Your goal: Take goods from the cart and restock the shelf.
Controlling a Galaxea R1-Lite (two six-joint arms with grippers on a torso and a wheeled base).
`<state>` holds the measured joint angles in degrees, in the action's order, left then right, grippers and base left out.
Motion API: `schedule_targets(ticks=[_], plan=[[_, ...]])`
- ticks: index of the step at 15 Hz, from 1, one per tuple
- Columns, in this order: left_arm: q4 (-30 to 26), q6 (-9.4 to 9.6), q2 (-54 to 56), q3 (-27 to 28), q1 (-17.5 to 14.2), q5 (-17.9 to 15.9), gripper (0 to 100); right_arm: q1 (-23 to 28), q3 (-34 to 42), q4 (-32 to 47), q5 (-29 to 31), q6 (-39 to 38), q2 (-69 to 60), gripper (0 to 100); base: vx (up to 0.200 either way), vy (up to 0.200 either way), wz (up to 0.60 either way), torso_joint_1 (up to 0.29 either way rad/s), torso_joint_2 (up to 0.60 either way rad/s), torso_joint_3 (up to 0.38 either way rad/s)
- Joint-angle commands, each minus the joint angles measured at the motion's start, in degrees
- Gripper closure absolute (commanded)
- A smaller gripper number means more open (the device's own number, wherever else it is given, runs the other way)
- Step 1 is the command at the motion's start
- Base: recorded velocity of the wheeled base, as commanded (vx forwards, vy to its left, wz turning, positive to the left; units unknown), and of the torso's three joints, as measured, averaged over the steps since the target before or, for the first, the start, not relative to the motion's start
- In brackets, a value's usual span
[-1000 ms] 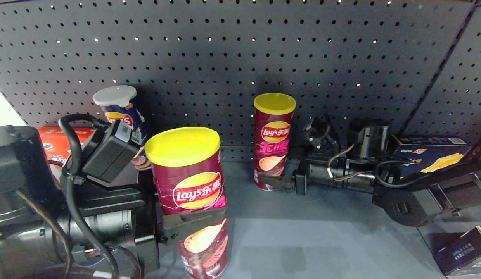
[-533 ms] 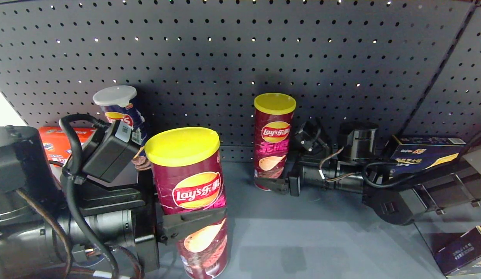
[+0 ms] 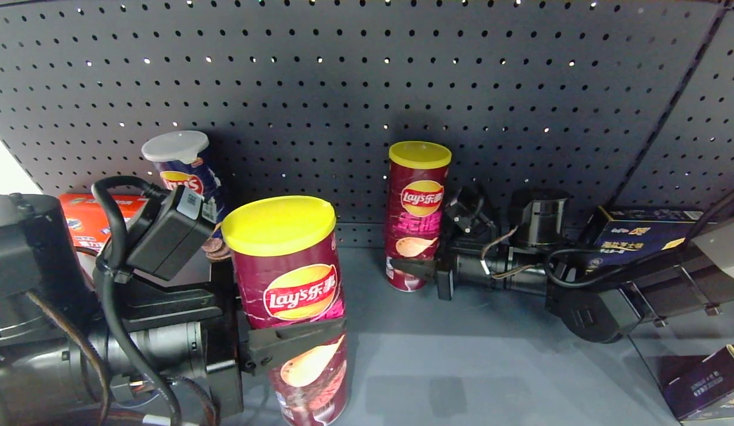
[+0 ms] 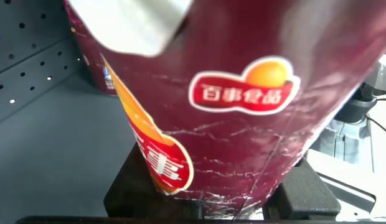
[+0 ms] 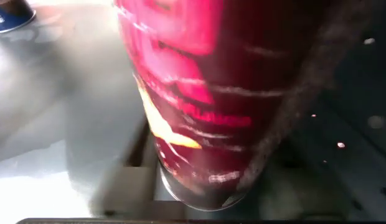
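A dark perforated metal back panel [image 3: 367,77] rises behind the grey shelf floor [image 3: 491,355]. Well out in front of this panel, before its left half, the left tool [image 3: 302,340] is clenched on a tall maroon cardboard chip can with a yellow plastic lid [image 3: 284,278]. One black finger [image 3: 284,342] crosses the can's front partway down, and the can stands upright. In the left wrist view the same can [image 4: 243,93] sits between the two dark finger blocks of the tool [image 4: 218,199], touching both.

Close to the panel, about at its middle, is a second maroon chip can with a yellow lid [image 3: 419,195], also upright. The right tool [image 3: 411,267] comes in from the panel's right side and is grasping this can low on its body, with a finger lying across the lower front. Its base rests on the shelf floor. The right wrist view shows that can [image 5: 218,93] very near and blurred.

Hard against the panel near its left end stands a dark blue chip can with a translucent white lid [image 3: 180,163]. Farther toward that end lies an orange-red cardboard box [image 3: 86,222], partly hidden by the left arm. At the panel's foot toward its right end lies a flat dark blue box with yellow print [image 3: 645,236]. Well forward of the panel on that side is a dark purple box [image 3: 704,381].
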<state>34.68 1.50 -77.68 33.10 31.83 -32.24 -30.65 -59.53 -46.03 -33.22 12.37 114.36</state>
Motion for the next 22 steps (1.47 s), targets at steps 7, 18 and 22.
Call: schedule_targets(ticks=[7,18,22], plan=[[0.1,-0.01,0.5,0.1,-1.5,-0.1,100,-1.3,6.3,0.5,0.4,0.0,-10.4,100,0.000,0.000,0.00,0.000,0.00,0.000],[0.0,3.16,1.3,-0.8,0.8,0.3,100,-11.8,29.6,-1.5,8.8,-1.9,-30.4,100,0.000,0.000,0.00,0.000,0.00,0.000],[0.0,3.07,1.3,-0.8,3.9,1.1,100,-14.3,37.0,-7.7,8.8,-3.6,-30.9,100,0.000,0.000,0.00,0.000,0.00,0.000]])
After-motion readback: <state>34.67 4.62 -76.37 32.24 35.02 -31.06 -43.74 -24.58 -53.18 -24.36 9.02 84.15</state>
